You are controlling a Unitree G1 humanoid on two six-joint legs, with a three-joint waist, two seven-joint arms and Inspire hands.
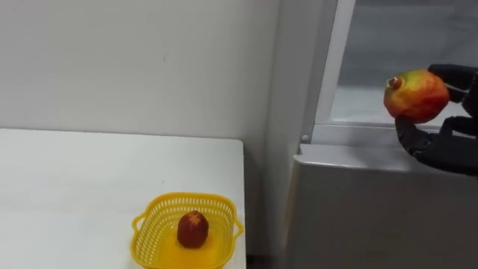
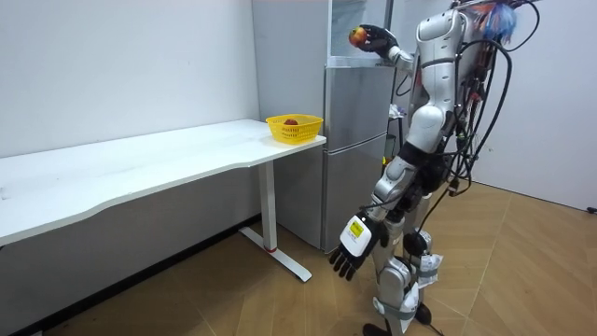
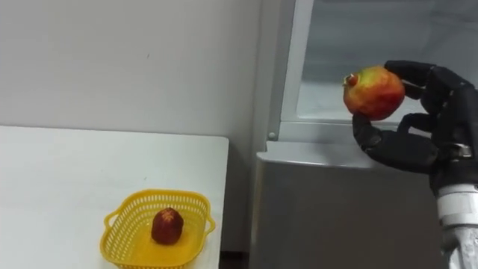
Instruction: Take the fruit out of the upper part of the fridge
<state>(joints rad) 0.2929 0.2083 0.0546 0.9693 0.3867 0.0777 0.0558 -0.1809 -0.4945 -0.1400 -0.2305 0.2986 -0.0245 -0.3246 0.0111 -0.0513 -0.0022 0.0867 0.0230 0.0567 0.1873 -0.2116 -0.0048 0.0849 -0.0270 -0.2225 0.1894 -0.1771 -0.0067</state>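
Observation:
My right hand is raised in front of the open upper fridge compartment, fingers and thumb curled round a red and yellow pomegranate-like fruit. The fruit is held clear of the shelf, above the top edge of the grey lower fridge door. In the room view I stand facing the fridge, the fruit held high at its upper part. My left hand hangs low at my side with straight fingers, holding nothing.
A yellow basket stands at the near right corner of the white table, just left of the fridge, with a dark red fruit inside. A white wall runs behind the table.

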